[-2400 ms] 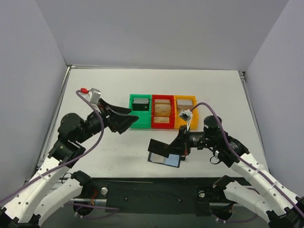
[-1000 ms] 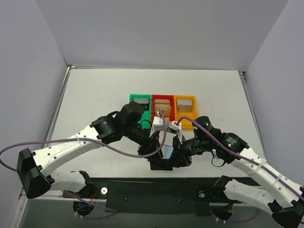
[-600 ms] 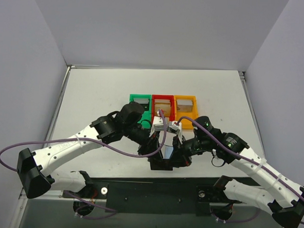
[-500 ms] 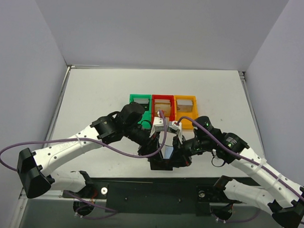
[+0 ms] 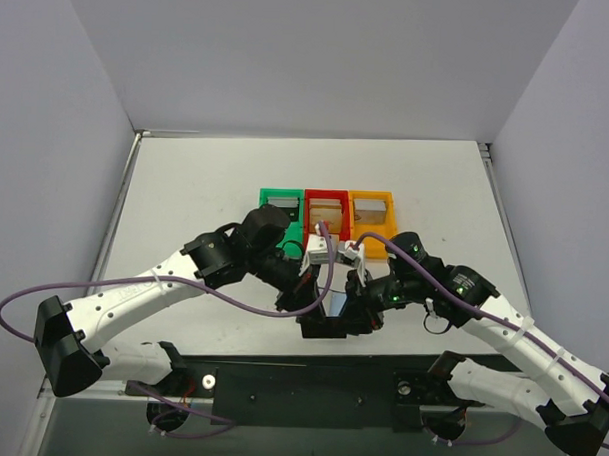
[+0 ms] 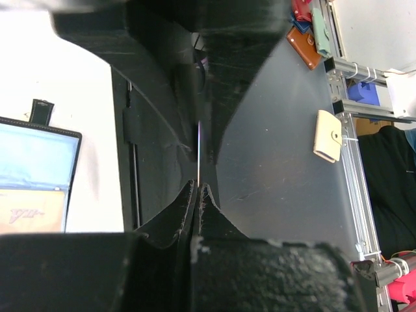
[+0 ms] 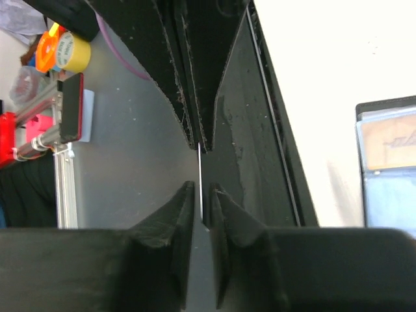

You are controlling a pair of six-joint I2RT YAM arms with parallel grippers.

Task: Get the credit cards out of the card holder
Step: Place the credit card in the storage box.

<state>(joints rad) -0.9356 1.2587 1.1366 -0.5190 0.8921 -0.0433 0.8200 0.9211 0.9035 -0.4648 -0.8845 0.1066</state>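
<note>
Left gripper (image 6: 197, 190), black, two-finger: jaws clenched on one edge of a thin pale card (image 6: 198, 156), seen edge-on and held clear of the holder. Card holder (image 6: 32, 166), a flat black-edged folding case with pale blue-grey panels and a small black side tab: lies open on the white table (image 5: 206, 185) at its near edge, below and between the two grippers, with a beige card (image 6: 29, 211) showing in one pocket. Right gripper (image 7: 201, 190), black, two-finger: jaws a hair apart either side of the same thin card's opposite edge; whether they grip it cannot be told.
</note>
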